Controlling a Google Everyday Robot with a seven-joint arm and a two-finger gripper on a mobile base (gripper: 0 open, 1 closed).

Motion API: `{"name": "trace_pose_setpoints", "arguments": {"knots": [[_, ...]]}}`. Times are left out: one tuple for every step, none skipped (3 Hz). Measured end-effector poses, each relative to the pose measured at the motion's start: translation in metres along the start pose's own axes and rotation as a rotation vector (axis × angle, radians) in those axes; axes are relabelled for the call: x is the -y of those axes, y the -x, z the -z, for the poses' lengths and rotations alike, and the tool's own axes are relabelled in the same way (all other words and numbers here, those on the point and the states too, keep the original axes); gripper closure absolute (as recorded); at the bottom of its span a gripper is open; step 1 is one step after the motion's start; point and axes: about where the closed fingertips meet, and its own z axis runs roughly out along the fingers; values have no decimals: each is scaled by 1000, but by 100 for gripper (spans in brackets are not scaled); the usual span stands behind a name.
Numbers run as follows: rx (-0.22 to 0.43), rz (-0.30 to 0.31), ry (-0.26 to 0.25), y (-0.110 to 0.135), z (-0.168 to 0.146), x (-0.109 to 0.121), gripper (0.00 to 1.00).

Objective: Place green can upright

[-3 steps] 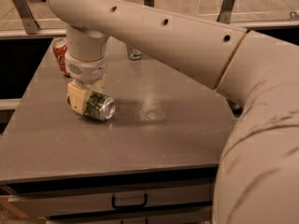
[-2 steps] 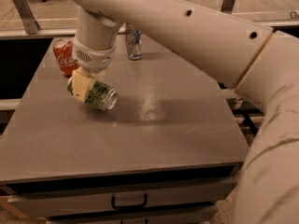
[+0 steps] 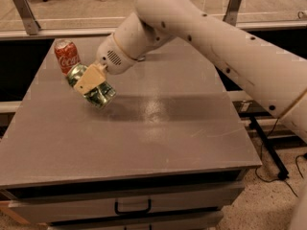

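Observation:
The green can (image 3: 98, 94), with a leafy green label and a silver end, is tilted and held clear of the grey table (image 3: 158, 128) at its left side. My gripper (image 3: 90, 80) is shut on the green can, its cream fingers (image 3: 89, 78) clamped across the can's body. One end of the can points down and to the right, the other up and to the left, close to the red Coca-Cola can (image 3: 66, 56). My white arm reaches in from the upper right.
The red Coca-Cola can stands upright at the table's far left corner, just behind the held can. A drawer with a black handle (image 3: 133, 207) is under the table's front edge. A floor cable (image 3: 268, 150) and rail lie at the right.
The green can was lying on the table in my gripper's grasp; it is now lifted off the surface and tilted. The arm has swung.

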Motion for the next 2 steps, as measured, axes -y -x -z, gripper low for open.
{"name": "trace_pose_setpoints", "arguments": {"knots": [[207, 35, 29, -8, 47, 14, 100], [337, 122, 1, -30, 96, 27, 100]]}}
